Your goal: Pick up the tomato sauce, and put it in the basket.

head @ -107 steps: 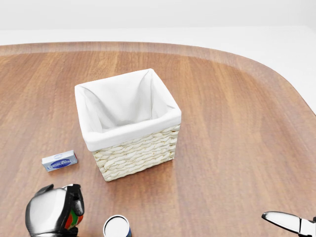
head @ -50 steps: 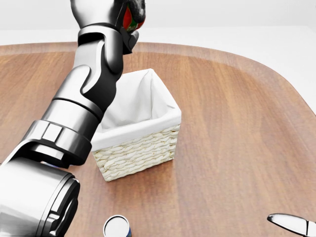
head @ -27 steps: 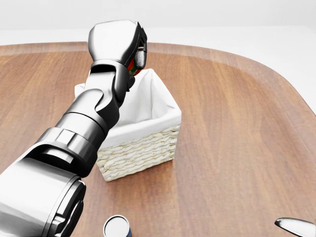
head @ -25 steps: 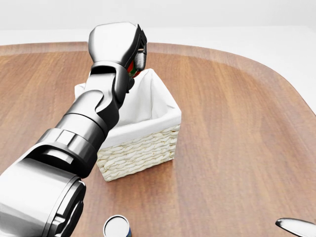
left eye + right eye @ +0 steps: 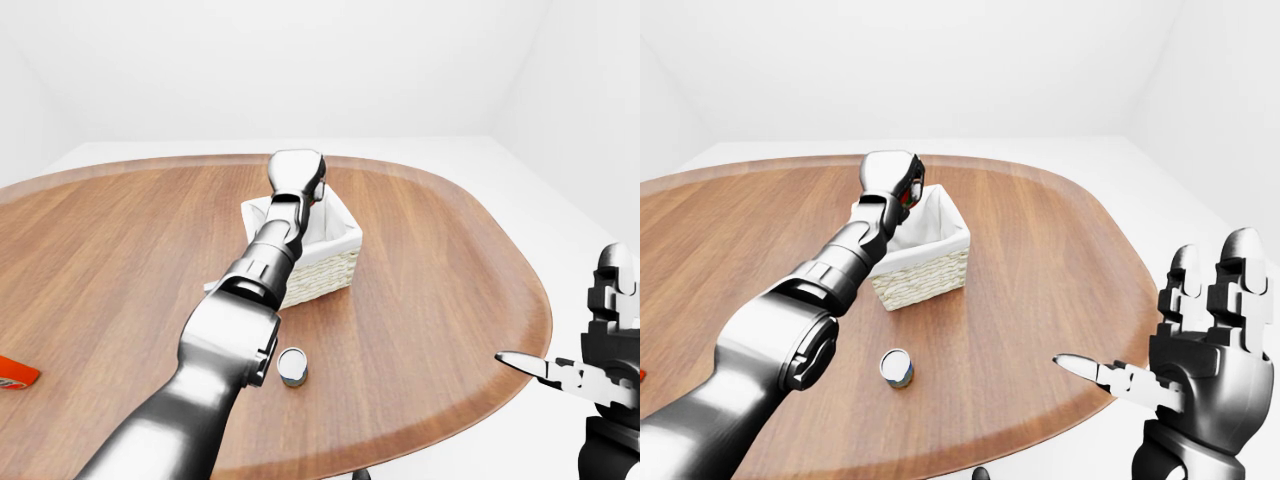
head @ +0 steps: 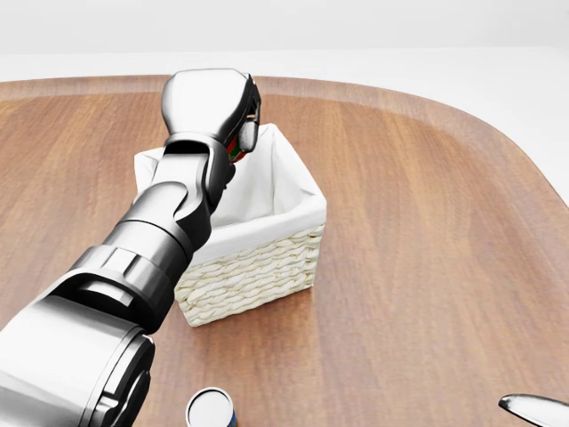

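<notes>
Wooden table (image 6: 427,222) scene: left hand (image 6: 210,105), fingers closed round the tomato sauce (image 6: 238,142), hovered over the lined wicker basket (image 6: 267,258), placing step, release judged next; right hand (image 5: 1200,370) open, idle.

The left arm stretches far forward, its left hand (image 6: 209,107) closed in a fist. The right hand (image 5: 1205,340) hangs low, fingers (image 5: 1240,265) spread.

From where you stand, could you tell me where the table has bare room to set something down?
The table is bare right of the basket, out to its edge. It is crowded at the basket: the left hand holds the tomato sauce above it, with a small can below.
</notes>
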`<state>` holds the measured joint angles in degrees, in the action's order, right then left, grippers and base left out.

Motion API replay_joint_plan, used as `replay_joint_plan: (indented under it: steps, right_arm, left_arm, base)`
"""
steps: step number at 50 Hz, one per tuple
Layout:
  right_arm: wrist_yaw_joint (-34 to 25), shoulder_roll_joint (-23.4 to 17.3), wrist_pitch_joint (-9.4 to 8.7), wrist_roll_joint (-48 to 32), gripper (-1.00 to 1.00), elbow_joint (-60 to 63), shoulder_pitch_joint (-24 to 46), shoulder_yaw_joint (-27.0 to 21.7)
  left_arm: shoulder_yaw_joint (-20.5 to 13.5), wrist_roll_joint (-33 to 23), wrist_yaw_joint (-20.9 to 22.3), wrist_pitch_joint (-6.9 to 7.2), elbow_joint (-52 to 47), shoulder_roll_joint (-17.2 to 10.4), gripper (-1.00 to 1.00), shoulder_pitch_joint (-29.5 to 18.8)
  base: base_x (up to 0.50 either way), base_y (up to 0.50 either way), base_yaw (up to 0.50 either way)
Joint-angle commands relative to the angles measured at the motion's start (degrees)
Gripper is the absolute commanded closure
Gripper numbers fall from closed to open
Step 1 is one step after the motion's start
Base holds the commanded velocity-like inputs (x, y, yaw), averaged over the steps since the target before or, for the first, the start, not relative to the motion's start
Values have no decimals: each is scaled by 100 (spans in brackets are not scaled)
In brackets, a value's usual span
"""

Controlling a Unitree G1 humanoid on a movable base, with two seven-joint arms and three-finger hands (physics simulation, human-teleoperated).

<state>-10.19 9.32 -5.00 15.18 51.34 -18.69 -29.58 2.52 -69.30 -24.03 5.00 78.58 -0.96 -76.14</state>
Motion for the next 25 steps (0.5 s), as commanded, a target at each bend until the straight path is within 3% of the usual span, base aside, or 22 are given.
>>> replay_joint_plan:
  steps: [1,4,5,6,7,25]
  right_arm:
    - [-14,19,0,-4,-100,-8,-22,-10]
    - [6,12,0,-34,-100,-1,3,16]
    - [-2,17,0,-38,-100,-23,-2,20]
    - [-2,17,0,-45,-100,-36,-2,27]
    - [6,16,0,-54,-100,-27,-3,39]
    - [15,0,0,-77,-100,-81,-12,74]
  left_arm:
    - [6,-174,-131,0,-4,-56,100,-37]
    - [25,-235,-114,0,0,-103,100,-62]
    - [25,-250,-109,0,1,-103,33,-55]
    - [22,-261,-66,0,3,-103,-86,-44]
    - [43,-300,13,0,8,-100,-100,-31]
    - [-12,-306,-56,0,-3,-106,-100,-59]
  base:
    - [0,0,0]
    - [0,0,0]
    - [0,0,0]
    - [0,0,0]
    - [0,0,0]
    - [0,0,0]
